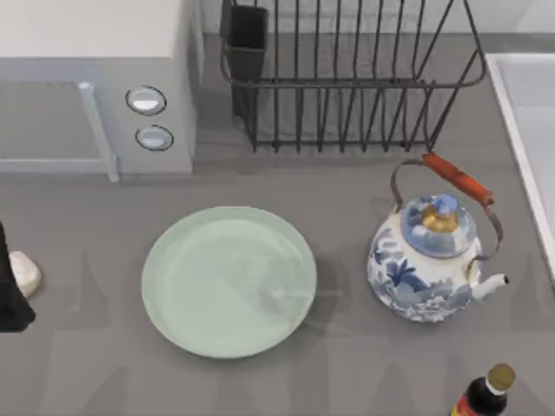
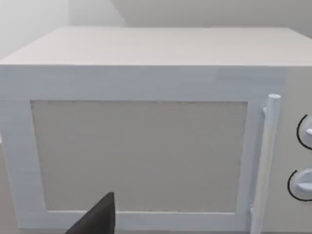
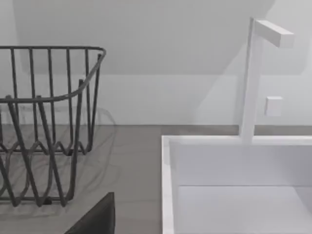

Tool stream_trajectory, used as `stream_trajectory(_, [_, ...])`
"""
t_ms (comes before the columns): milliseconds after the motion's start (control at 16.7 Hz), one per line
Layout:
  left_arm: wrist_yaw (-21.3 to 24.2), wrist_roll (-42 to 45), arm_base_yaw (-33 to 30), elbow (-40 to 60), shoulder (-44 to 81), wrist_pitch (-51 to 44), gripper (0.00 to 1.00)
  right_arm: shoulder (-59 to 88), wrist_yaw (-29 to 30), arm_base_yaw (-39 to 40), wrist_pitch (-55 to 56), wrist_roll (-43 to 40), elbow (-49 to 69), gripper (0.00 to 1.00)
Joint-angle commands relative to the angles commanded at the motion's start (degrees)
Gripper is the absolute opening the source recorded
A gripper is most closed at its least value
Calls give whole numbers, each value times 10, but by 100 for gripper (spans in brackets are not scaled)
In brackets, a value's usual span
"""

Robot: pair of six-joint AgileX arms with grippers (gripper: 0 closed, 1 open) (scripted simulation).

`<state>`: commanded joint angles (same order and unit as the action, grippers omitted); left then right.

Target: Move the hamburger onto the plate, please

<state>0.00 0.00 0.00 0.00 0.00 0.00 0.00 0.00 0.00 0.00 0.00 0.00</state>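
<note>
— So where is the hamburger (image 1: 25, 276) sitting?

— At the far left edge of the top view, a little below mid-height, on the grey table (image 1: 364, 364). A dark part of the left arm (image 1: 10, 290) overlaps it on its left side, so just a cream sliver shows.

— Is the left gripper closed on it?

— Cannot tell — its fingers lie outside what the top view shows. The left wrist view faces the white microwave (image 2: 146, 146), with a dark wedge of the gripper at the lower edge.

— And the plate (image 1: 229, 281)?

— Centre-left of the top view, pale mint green, nothing on it, well apart from the hamburger.

— What else is around?

— The microwave fills the upper left, a dark wire dish rack (image 1: 347, 78) the upper middle, and a white sink (image 1: 529, 130) runs down the right edge. A blue-and-white teapot (image 1: 431, 260) stands right of the plate, and a dark bottle (image 1: 484, 397) pokes in at the lower right.

— The right arm?

— Its wrist view looks at the rack and sink; its jaws I cannot tell.
</note>
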Motion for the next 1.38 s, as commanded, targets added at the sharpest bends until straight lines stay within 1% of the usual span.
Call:
stream_trajectory(240, [1,14,0,17,18,-13,100,0,0,0,0,0,0,100])
stream_trajectory(480, [0,90,6,106,127,-82,100,0,0,0,0,0,0,100])
stream_trajectory(660, [-1,175,14,204,273,-161,100,0,0,0,0,0,0,100])
stream_trajectory(1020, [-2,370,27,416,637,-347,100,0,0,0,0,0,0,100])
stream_trajectory(1380, [-2,534,37,601,911,-499,100,0,0,0,0,0,0,100])
